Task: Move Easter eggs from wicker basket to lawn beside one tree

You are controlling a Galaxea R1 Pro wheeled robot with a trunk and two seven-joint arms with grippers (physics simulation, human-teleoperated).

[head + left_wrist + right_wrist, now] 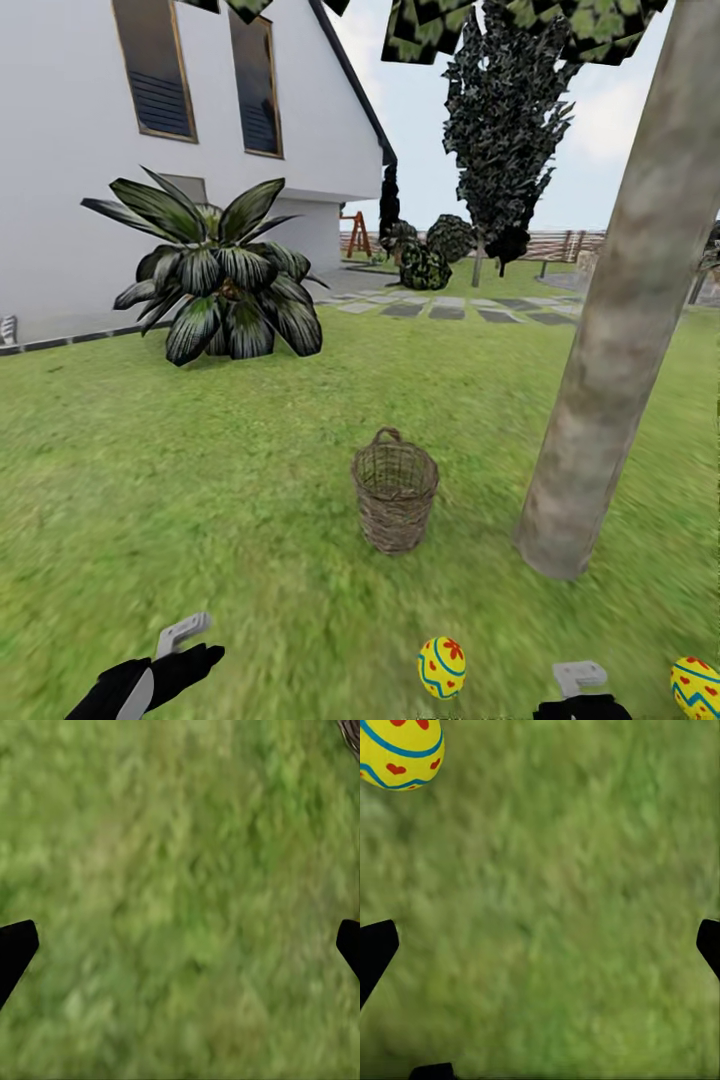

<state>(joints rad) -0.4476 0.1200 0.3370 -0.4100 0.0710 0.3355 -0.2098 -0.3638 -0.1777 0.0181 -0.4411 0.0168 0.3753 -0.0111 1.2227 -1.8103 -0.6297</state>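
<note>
Green, mottled grass of the lawn (pixel 120 520) spreads from the white house (pixel 90 150) and its low spiky-leaved palm plant (pixel 215 275) across to the paving slabs far off.

At the near left edge of the lawn in the head view the left gripper (pixel 165 655) hangs low over the grass. In its own wrist view the two dark fingertips (pixel 16 949) stand wide apart with nothing but grass between them, so it is spread and holds nothing.

Further right, out in the middle of the lawn, the brown woven wicker basket (pixel 394 492) stands upright. I cannot see down into it, so I cannot tell whether an egg is left inside.

Nearer, a small yellow egg with a blue zigzag and red spots (pixel 441 667) lies on the grass, just left of the right gripper (pixel 580 690). That gripper's fingertips (pixel 376 949) are also wide apart over bare grass, gripping nothing; an egg (pixel 401 751) shows at the corner of its wrist view.

Right again, the thick grey-brown trunk of the tree (pixel 620 300) rises from the lawn, and a second painted egg (pixel 697 687) lies at the near right corner.

Two eggs look already laid near this tree. I judge the third is the step in hand: the next move probably calls for reaching to the basket's rim and looking inside.
</note>
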